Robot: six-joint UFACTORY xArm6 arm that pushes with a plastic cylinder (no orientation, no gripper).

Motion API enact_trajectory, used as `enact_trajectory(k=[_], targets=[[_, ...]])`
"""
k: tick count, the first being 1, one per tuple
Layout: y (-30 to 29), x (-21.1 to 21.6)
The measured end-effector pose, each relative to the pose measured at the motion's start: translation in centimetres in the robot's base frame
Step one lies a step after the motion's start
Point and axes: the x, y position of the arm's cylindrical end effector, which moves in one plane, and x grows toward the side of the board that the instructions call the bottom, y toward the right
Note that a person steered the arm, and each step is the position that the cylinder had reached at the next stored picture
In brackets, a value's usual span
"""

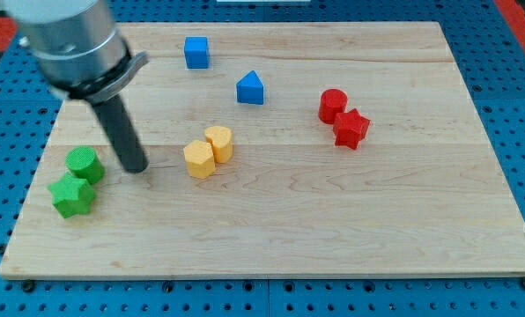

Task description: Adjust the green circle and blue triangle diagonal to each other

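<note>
My tip (pixel 136 167) rests just right of the green circle (pixel 84 163) at the bench's (pixel 403 220) left; there is no claw, so nothing is held; the blue triangle (pixel 251 88) stands well apart toward the top; the adjusting seems barely started.

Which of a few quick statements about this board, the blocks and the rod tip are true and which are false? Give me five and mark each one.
1. My tip sits just to the view's right of the green circle. True.
2. The blue triangle touches the green circle. False: they lie far apart, the triangle toward the view's top middle.
3. The green star lies right against the green circle, below it in the view. True.
4. The blue cube is stacked on the blue triangle. False: it stands on the board, up and to the view's left of the triangle.
5. The two yellow blocks lie between the two red blocks. False: the yellow pair sits well to the view's left of the red pair.
</note>
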Motion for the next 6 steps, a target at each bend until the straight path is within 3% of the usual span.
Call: enact_trajectory(k=[1, 2, 4, 6], targets=[[-2.1, -1.7], [-4.9, -0.2], [-3.4, -2.8], [15.8, -7.3]])
